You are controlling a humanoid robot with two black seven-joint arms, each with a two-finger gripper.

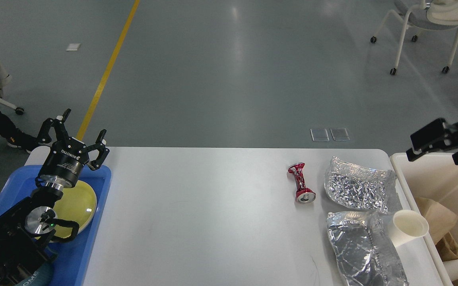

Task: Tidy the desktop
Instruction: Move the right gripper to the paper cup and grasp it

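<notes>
Head view. Your left gripper (76, 128) stands with its fingers spread and nothing between them, above the far end of the blue tray (80, 254); a yellow plate (76, 200) lies in the tray just below and behind it. The desktop (197, 214) stretches from beside this gripper across to your right. Your right gripper (437, 145) hangs with its jaws parted and empty over the far edge of the cream bin (424, 169), which holds brown paper (437, 218). Below and to the left of the right gripper, on the desktop, lie a crushed red can (301, 182), two crumpled foil sheets (358, 186) (362, 250), and a tipped white paper cup (408, 227) resting against the nearer sheet, just beside the bin wall.
</notes>
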